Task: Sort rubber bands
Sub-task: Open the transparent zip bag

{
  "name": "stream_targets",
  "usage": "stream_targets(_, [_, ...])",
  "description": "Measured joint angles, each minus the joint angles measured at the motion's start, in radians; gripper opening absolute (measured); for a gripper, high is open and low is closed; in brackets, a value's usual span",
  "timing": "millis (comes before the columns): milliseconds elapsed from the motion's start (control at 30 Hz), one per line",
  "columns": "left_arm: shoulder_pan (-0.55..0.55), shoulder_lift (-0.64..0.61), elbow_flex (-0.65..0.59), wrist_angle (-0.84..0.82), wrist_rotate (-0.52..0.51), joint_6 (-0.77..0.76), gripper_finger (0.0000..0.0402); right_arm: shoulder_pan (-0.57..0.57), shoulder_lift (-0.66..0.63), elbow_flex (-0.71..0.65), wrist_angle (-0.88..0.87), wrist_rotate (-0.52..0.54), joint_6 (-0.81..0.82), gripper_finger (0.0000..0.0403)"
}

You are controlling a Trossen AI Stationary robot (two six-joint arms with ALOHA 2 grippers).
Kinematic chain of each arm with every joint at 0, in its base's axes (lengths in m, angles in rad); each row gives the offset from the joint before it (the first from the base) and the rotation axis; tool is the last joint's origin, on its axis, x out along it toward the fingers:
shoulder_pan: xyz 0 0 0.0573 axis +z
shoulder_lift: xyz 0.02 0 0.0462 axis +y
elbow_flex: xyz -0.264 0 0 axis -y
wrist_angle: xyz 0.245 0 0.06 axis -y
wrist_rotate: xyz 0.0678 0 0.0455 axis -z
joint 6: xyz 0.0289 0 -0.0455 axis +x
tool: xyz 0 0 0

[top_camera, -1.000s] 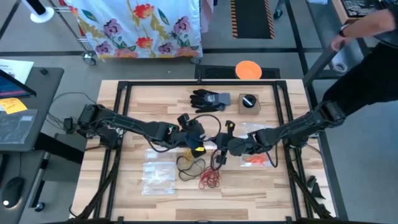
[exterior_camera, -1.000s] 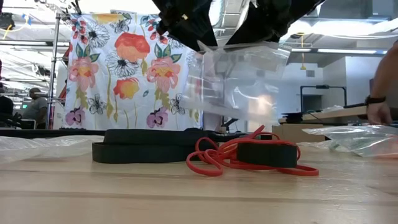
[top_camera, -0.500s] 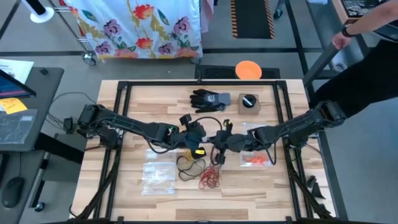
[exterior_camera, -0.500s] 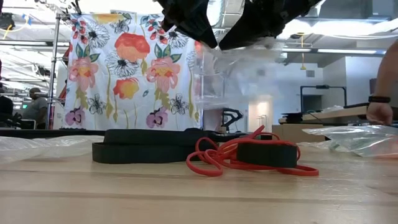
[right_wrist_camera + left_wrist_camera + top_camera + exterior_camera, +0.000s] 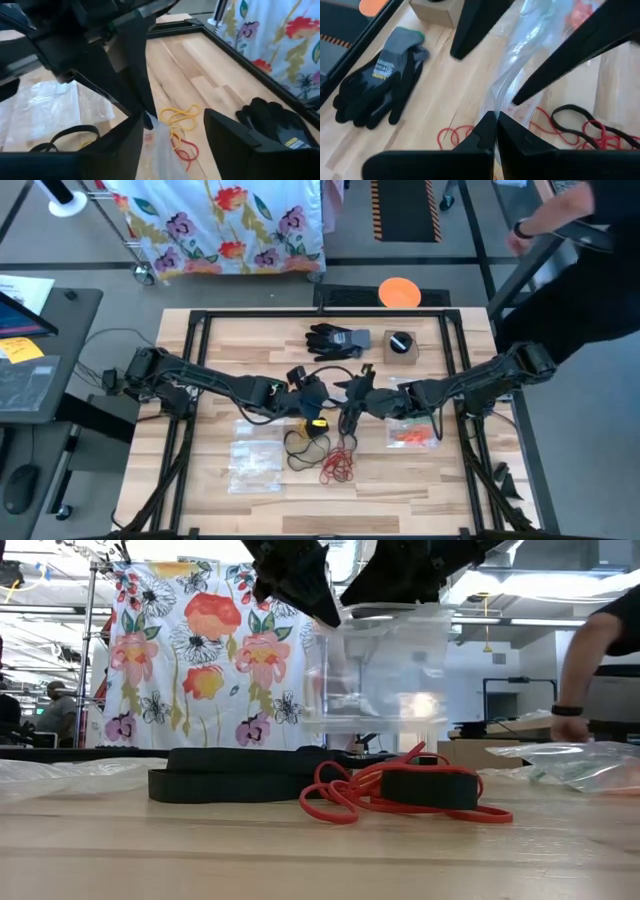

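High view: my left tool (image 5: 322, 402) and right tool (image 5: 352, 402) meet mid-table, almost tip to tip. Left tool is pinched tight on the edge of a clear bag (image 5: 375, 665); in the left wrist view its fingers (image 5: 487, 132) are pressed together on the plastic. Right tool's jaws are spread wide, bag edge (image 5: 162, 145) between them, not gripped. Low view has the bag hanging off the table (image 5: 250, 340) under both tools. Rubber bands: red ones (image 5: 337, 469) and black ones (image 5: 305, 446) lie on the table just below the tools, yellow ones (image 5: 179, 116) beneath the left tool, orange ones (image 5: 410, 438) in another bag beside the right arm. Black glove (image 5: 335, 341) lies beyond the tools. A person's arm (image 5: 590, 660) shows in the room behind.
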Motion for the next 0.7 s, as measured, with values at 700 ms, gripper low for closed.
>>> stream_targets(700, [0.061, 0.0, 0.0, -0.036, 0.188, -0.061, 0.0, 0.301, -0.087, 0.102, -0.616, 0.094, 0.321, 0.0167])
